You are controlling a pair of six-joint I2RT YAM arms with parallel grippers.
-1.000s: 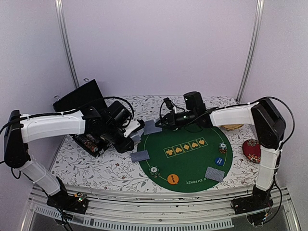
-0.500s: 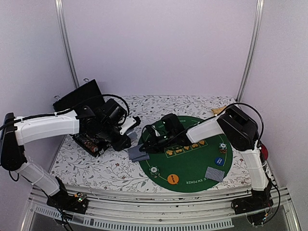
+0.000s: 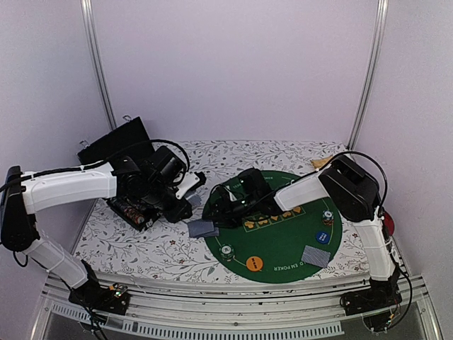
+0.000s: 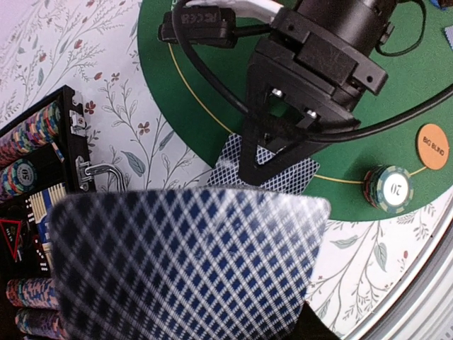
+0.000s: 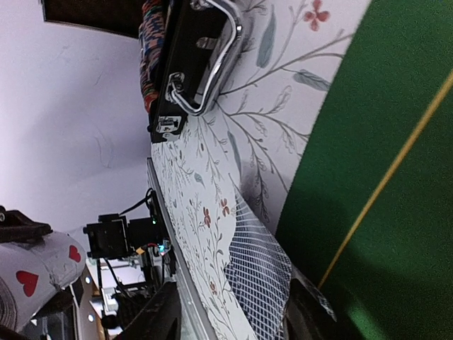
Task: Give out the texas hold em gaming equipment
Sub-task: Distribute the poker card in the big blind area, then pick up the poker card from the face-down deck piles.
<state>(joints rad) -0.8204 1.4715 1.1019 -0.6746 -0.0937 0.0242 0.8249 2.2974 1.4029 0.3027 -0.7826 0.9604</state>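
Release is the step in hand. The right gripper [image 5: 233, 319] sits low over the card [image 3: 203, 228] at the left rim of the mat [image 3: 283, 244]. Its fingers are parted to either side of the card, which lies partly on green and partly on the flowered cloth [image 3: 141, 244]. To finish well, I would lift straight up before swinging away, so that no fingertip drags the card or flips a corner. Only once clear should the arm go back for another.

The left gripper [image 3: 185, 193] hovers beside the open case [image 3: 131, 209], with the deck [image 4: 184, 269] filling its own camera. Its fingers are hidden behind the cards, so the clamp is likely rather than plainly seen. It should hold the deck level and steady for the next pick. Also on the mat are a chip stack [image 3: 226, 251] and an orange disc [image 3: 255, 263] near the front, and a blue disc [image 3: 323, 237] and a second card [image 3: 316, 256] to the right.

A second ago the right arm was stretched along the mat's far edge, pinched shut on a card just beside the left gripper. Since then it has folded in and come down at the left rim, and the jaws have let go. The left arm has drawn back slightly toward the case. The chips, the discs and the second card have not moved.
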